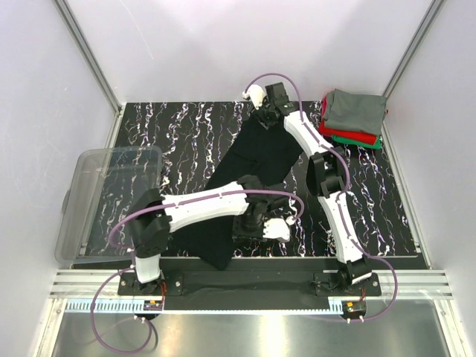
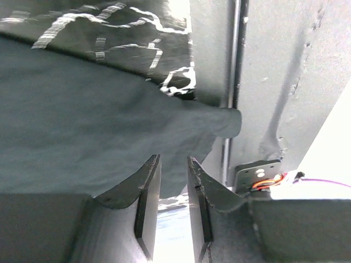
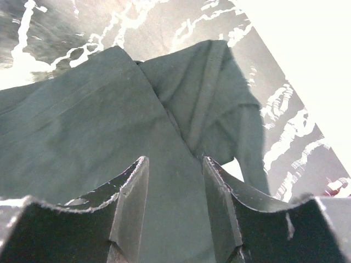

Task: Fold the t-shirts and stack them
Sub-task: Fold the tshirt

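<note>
A black t-shirt (image 1: 260,160) lies crumpled in a long diagonal strip on the marbled table. My left gripper (image 1: 256,232) sits low over its near part. In the left wrist view the left gripper (image 2: 173,159) is open by a narrow gap, with nothing between the jaws and the shirt's edge (image 2: 82,126) just past the tips. My right gripper (image 1: 262,119) is at the shirt's far end. In the right wrist view the right gripper (image 3: 175,159) stands open over the cloth (image 3: 82,126), beside a folded sleeve (image 3: 219,93). Folded t-shirts are stacked at the far right: grey (image 1: 355,110) over red (image 1: 346,134) and green (image 1: 368,141).
A clear plastic bin (image 1: 111,152) stands at the table's left edge, partly overhanging it. Grey walls and metal frame posts (image 1: 89,52) close in the table's sides and back. The left arm's base (image 2: 258,175) and the metal rail at the near edge lie close to my left gripper.
</note>
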Robot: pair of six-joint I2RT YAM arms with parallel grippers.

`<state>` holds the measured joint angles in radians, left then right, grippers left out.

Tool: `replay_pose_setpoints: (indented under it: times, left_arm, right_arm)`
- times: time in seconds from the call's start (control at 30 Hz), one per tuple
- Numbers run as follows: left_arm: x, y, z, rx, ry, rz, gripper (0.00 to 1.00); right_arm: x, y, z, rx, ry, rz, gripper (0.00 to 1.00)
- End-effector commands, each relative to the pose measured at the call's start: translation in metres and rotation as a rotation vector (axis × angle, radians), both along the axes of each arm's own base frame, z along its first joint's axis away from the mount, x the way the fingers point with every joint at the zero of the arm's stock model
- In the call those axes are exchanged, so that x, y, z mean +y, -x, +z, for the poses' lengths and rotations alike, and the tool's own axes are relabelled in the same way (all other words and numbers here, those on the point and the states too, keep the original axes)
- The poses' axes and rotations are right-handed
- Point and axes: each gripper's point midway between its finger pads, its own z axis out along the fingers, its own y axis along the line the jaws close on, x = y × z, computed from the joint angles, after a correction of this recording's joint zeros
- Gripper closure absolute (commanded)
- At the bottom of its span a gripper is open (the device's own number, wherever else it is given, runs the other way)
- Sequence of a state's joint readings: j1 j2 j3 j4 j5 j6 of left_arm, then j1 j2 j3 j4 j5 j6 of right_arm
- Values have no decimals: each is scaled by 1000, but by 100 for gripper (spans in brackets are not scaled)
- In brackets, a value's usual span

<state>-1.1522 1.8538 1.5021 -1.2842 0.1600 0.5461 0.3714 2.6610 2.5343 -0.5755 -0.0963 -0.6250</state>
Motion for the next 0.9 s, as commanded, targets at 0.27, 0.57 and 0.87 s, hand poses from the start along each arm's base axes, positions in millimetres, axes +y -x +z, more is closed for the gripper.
replay_pose_setpoints:
  times: [0.27,0.57,0.87]
  left_arm:
    - [32,-50,-19,-183,22,42,74]
    - [59,-59,-70,-148,-19,131,77]
    - [47,-65,-83,-119,-44,122,77]
  right_arm:
    - [-29,73,50,158,-81,-63,49]
    - [-46,110,-15,331,-45,-91,50]
    - [-46,89,-59,354,1,-104,50]
